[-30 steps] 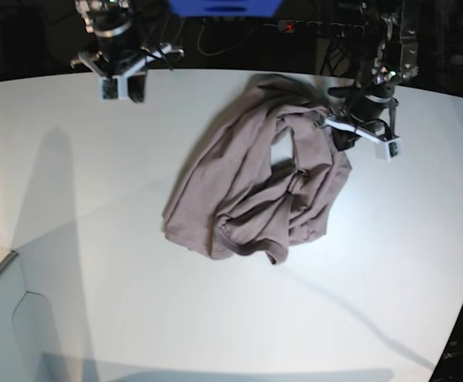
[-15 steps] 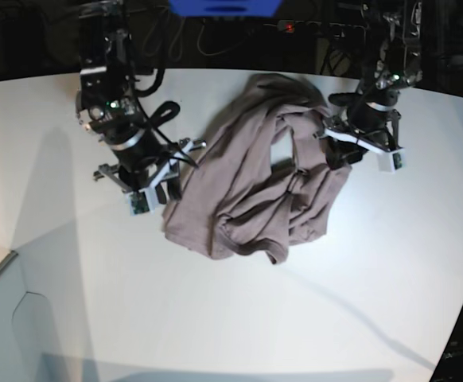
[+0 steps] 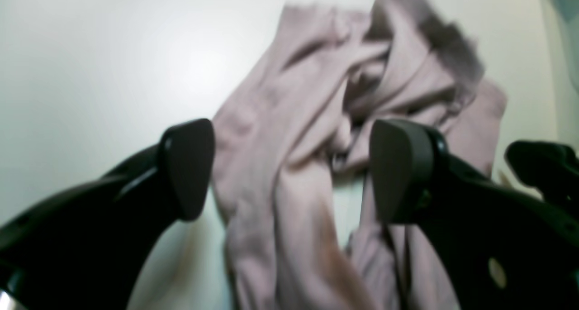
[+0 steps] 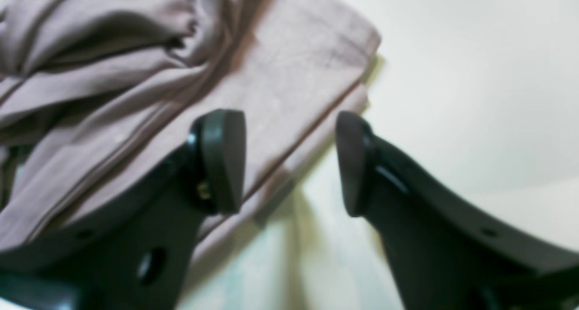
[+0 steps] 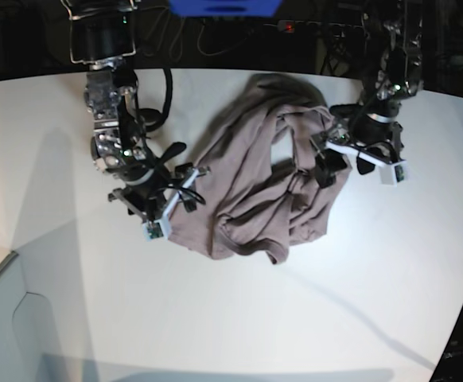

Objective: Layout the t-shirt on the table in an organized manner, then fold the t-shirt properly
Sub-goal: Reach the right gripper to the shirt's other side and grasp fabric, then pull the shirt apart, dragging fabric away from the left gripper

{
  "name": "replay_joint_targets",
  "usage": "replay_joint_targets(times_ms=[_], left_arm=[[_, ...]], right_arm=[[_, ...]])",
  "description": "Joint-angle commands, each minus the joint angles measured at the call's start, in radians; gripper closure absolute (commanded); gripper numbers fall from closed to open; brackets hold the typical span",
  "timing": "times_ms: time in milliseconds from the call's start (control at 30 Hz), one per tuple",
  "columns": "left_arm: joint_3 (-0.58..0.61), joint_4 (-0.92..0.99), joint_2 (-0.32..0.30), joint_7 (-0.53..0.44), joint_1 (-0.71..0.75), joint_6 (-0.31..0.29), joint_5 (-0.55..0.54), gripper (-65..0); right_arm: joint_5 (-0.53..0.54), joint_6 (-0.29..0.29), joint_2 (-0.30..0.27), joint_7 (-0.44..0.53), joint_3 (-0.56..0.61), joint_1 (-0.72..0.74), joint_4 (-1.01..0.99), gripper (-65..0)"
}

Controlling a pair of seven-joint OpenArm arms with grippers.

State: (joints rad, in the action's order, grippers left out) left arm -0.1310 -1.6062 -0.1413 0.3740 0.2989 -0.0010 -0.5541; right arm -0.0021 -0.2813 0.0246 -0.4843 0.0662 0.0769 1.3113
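The mauve-grey t-shirt (image 5: 251, 179) lies crumpled in a heap in the middle of the white table (image 5: 375, 270). My left gripper (image 5: 345, 165) hangs over the heap's right side, open. In the left wrist view its fingers (image 3: 187, 167) stand wide apart above bunched folds of the t-shirt (image 3: 280, 133), with nothing pinched. My right gripper (image 5: 174, 208) is at the heap's lower left edge. In the right wrist view this gripper (image 4: 289, 163) is open, straddling a flat hemmed corner of the t-shirt (image 4: 280, 83) where it meets the bare table (image 4: 452, 74).
Behind the table's curved far edge is a dark area with cables and a blue object (image 5: 223, 6). A pale grey panel (image 5: 5, 318) sits at the lower left corner. The table's edge cuts across at the lower right (image 5: 462, 318).
My right arm has swung from the far back left down to the shirt's lower left edge. My left gripper has shifted slightly forward along the right side. Both grippers have gone from shut to open.
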Motion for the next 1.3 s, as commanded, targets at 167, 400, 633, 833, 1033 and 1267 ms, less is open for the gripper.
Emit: replay_joint_targets(times_ms=[167, 400, 633, 833, 1033, 1267], left_arm=[[-0.003, 0.066, -0.005, -0.014, -0.046, -0.004, -0.007, -51.9], [-0.003, 0.117, -0.007, -0.014, -0.076, -0.003, 0.001, -51.9], [-0.003, 0.131, -0.011, -0.016, -0.096, -0.003, 0.001, -51.9], [-0.003, 0.131, -0.005, -0.016, -0.126, -0.003, 0.002, -52.0], [0.003, 0.160, -0.004, -0.016, -0.163, -0.003, -0.005, -52.0], [0.006, 0.197, 0.022, -0.014, -0.201, -0.003, 0.002, -52.0]], right_arm=[[0.007, -0.011, -0.001, 0.028, -0.001, 0.094, -0.097, -37.5], [0.007, -0.011, -0.002, 0.028, -0.001, 0.189, -0.299, -37.3], [0.007, -0.011, -0.035, 0.028, -0.003, 0.171, -0.330, -13.1], [0.007, -0.011, -0.099, 0.025, -0.019, 0.103, -0.247, 0.0], [0.007, -0.009, -0.087, 0.022, -0.243, -0.021, -0.020, 0.0], [0.007, -0.009, -0.061, 0.022, -0.467, -0.113, 0.107, 0.0]])
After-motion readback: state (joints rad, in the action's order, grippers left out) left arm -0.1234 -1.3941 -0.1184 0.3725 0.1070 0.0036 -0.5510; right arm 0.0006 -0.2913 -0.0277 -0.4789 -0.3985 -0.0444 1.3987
